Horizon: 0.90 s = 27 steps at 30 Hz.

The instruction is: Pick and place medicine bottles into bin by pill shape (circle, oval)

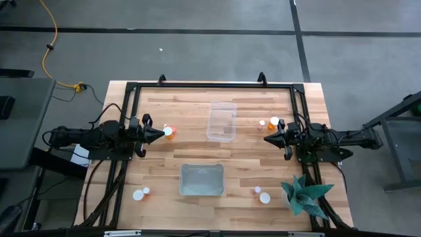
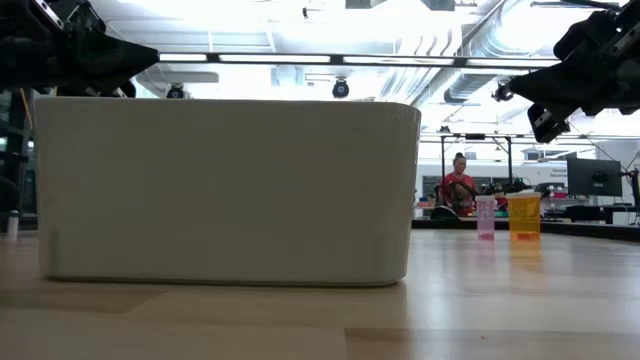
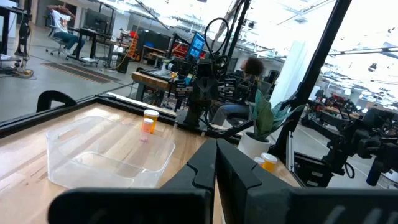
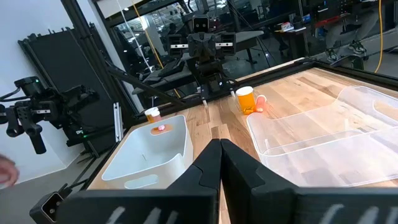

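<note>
Medicine bottles with white caps stand in pairs on the wooden table: one pair (image 1: 169,132) just in front of my left gripper, one pair (image 1: 274,122) at the far right by my right gripper, one (image 1: 138,194) at the near left and one (image 1: 264,197) at the near right. My left gripper (image 1: 158,135) hovers level at the table's left, shut and empty, its fingers (image 3: 216,158) pointing at the middle. My right gripper (image 1: 266,138) faces it from the right, shut (image 4: 219,152) and empty.
A clear plastic bin (image 1: 222,122) stands at the far middle and a white bin (image 1: 201,180) at the near middle, between the two arms. A green plant in a white pot (image 1: 302,196) stands at the near right corner. A black frame (image 1: 210,85) rims the table.
</note>
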Motion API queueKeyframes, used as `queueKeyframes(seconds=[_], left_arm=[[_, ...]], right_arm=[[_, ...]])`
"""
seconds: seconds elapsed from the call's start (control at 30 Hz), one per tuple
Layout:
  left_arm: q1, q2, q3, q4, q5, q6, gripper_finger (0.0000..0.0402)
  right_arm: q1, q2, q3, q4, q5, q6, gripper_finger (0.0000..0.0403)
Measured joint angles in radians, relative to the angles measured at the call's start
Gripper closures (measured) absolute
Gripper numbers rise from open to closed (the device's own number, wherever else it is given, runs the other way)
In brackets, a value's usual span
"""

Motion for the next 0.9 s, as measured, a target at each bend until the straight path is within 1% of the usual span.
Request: queueKeyframes(seconds=[0.37, 0.5, 0.57, 0.63, 0.7, 0.77, 0.8, 0.83, 0.9], left_arm=[[0.000, 0.000, 0.000, 0.000, 0.000, 0.000, 0.0401], [0.000, 0.000, 0.000, 0.000, 0.000, 0.000, 0.0401], [0.000, 0.000, 0.000, 0.000, 0.000, 0.000, 0.0401], [0.000, 0.000, 0.000, 0.000, 0.000, 0.000, 0.0401], [0.000, 0.000, 0.000, 0.000, 0.000, 0.000, 0.0401], [0.000, 0.000, 0.000, 0.000, 0.000, 0.000, 0.0401], [0.000, 0.000, 0.000, 0.000, 0.000, 0.000, 0.0401], [0.000, 0.000, 0.000, 0.000, 0.000, 0.000, 0.0401], [0.000, 0.000, 0.000, 0.000, 0.000, 0.000, 0.0401]], right_arm=[[0.000, 0.000, 0.000, 0.000, 0.003, -0.003, 0.0402], [-0.001, 0.000, -0.001, 0.042, 0.083, -0.061, 0.0402], [-0.002, 0.002, -0.001, 0.192, 0.135, -0.008, 0.0402], [-0.002, 0.000, -0.001, 0.393, 0.199, 0.084, 0.0402], [-0.003, 0.003, -0.001, 0.585, 0.304, 0.111, 0.0402], [-0.003, 0.007, -0.001, 0.736, 0.375, 0.133, 0.0402], [-0.003, 0.012, 0.004, 0.786, 0.409, 0.131, 0.0402], [-0.003, 0.023, 0.022, 0.789, 0.439, 0.128, 0.0402], [-0.003, 0.060, 0.083, 0.707, 0.468, 0.134, 0.0402]])
